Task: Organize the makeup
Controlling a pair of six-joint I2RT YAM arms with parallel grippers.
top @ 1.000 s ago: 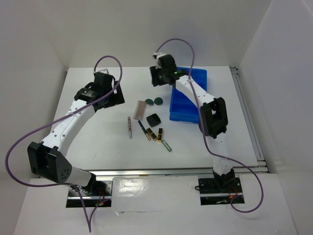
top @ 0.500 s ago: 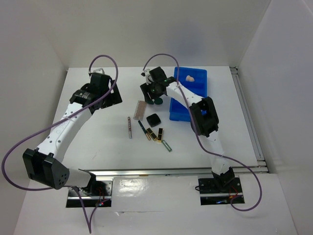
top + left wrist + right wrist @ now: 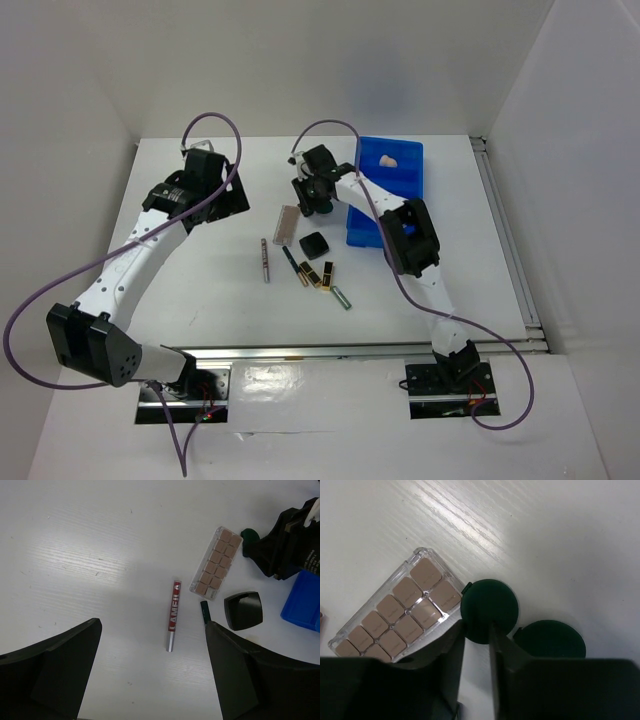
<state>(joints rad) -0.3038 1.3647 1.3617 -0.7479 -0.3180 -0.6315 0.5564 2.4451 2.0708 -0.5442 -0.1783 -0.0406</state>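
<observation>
My right gripper (image 3: 476, 630) is down on the table with its jaws nearly together round the near edge of one dark green pad (image 3: 490, 605), and both fingers touch it. The second dark green pad (image 3: 550, 639) lies just right of it, and the tan palette (image 3: 395, 615) to the left. My left gripper (image 3: 152, 680) hangs open above bare table, short of a red-and-silver pencil (image 3: 173, 615). A black square compact (image 3: 315, 244), two black-gold lipsticks (image 3: 326, 274) and a green tube (image 3: 342, 297) lie mid-table. The peach sponge (image 3: 390, 159) is in the bin.
The blue plastic bin (image 3: 372, 232) stands right of the makeup, close behind my right arm. A dark slim pencil (image 3: 291, 258) lies between the red pencil and the compact. White walls close in the table at the back and both sides.
My right gripper moved toward the front from above the table left of the bin and came down onto the green pads, and its jaws narrowed. The sponge now shows in the bin. My left arm shifted slightly.
</observation>
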